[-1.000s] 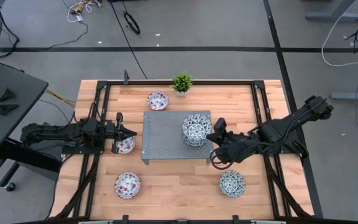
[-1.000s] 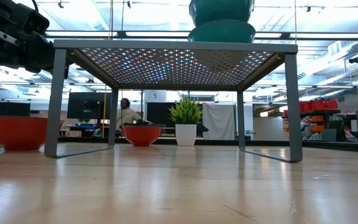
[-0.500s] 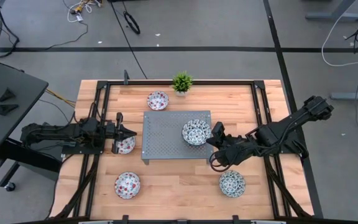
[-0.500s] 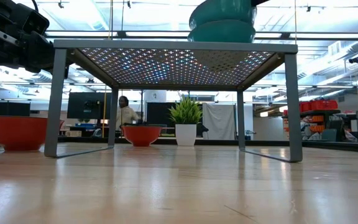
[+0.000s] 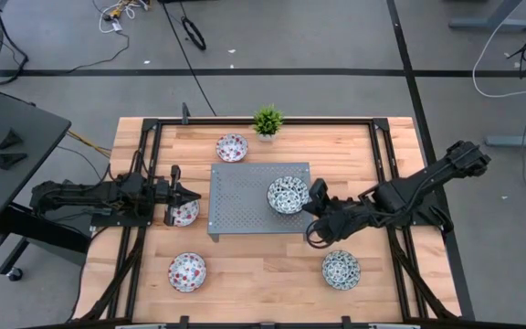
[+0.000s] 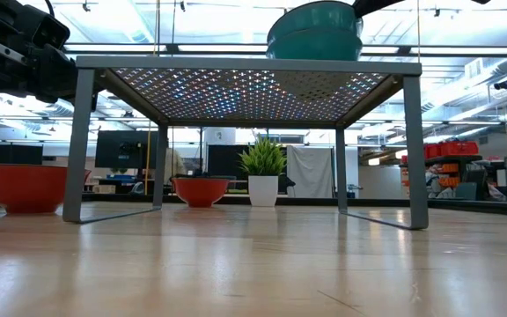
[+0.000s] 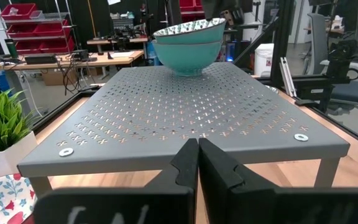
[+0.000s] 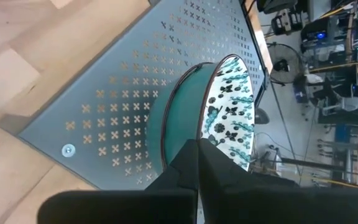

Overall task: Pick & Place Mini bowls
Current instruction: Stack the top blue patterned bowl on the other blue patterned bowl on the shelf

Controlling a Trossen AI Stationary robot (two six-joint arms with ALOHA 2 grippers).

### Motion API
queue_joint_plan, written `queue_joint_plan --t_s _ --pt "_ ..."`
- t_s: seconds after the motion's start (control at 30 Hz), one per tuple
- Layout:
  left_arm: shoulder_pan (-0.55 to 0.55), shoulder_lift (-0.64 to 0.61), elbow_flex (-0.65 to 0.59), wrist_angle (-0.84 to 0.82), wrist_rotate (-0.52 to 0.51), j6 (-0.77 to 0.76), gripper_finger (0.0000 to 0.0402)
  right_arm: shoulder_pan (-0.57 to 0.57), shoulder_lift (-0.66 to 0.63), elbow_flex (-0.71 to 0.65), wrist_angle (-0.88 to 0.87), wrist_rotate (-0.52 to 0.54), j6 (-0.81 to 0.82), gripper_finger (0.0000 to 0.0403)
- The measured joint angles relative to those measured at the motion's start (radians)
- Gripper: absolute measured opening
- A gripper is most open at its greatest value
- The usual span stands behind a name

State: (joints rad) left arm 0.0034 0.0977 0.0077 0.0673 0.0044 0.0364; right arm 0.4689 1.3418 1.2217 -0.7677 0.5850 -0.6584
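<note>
Two blue-green mini bowls point(image 5: 287, 195) are nested on the grey perforated stand point(image 5: 245, 206); they also show as a stack point(image 6: 315, 35) in the low view. My right gripper point(image 5: 311, 197) is at their right side, shut on the upper bowl. A third blue-green bowl point(image 5: 341, 269) rests on its base on the table near the right. Three red-spotted bowls stand on the wood: one point(image 5: 232, 147) far, one point(image 5: 184, 215) left of the stand, one point(image 5: 187, 271) near. My left gripper point(image 5: 194, 193) is shut, hovering by the stand's left edge above the middle red bowl. My right gripper holds the upper blue-green bowl by its rim point(image 8: 224, 124) on the side toward the table's right. The rim runs in between the shut fingers, which hide the place of contact. It comes slanting down from the right. The bowl sits slightly tilted inside the lower bowl point(image 8: 173, 118).
A small green potted plant point(image 5: 268, 121) stands at the table's far edge, behind the stand. Black rails point(image 5: 144, 164) run along the table's left and right sides. Bare wood lies between the near red bowl and the near blue-green bowl.
My right gripper has moved down and a little toward the table's left, carrying the upper blue-green bowl. The bowl has sunk from above the lower bowl until it is nested in it.
</note>
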Motion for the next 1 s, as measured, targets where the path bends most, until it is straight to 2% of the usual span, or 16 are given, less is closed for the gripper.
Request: queue_joint_plan --t_s 0.5,0.8,1.0 --pt "0.000 0.000 0.000 0.000 0.000 0.000 0.0018 -0.014 0.000 0.000 -0.002 -0.029 -0.005 0.0012" --pt "0.000 0.000 0.000 0.000 0.000 0.000 0.0018 -0.028 -0.001 0.000 -0.001 -0.030 0.012 0.0060" --pt "0.000 0.000 0.000 0.000 0.000 0.000 0.0018 -0.028 -0.003 0.000 0.004 -0.068 0.022 0.0104"
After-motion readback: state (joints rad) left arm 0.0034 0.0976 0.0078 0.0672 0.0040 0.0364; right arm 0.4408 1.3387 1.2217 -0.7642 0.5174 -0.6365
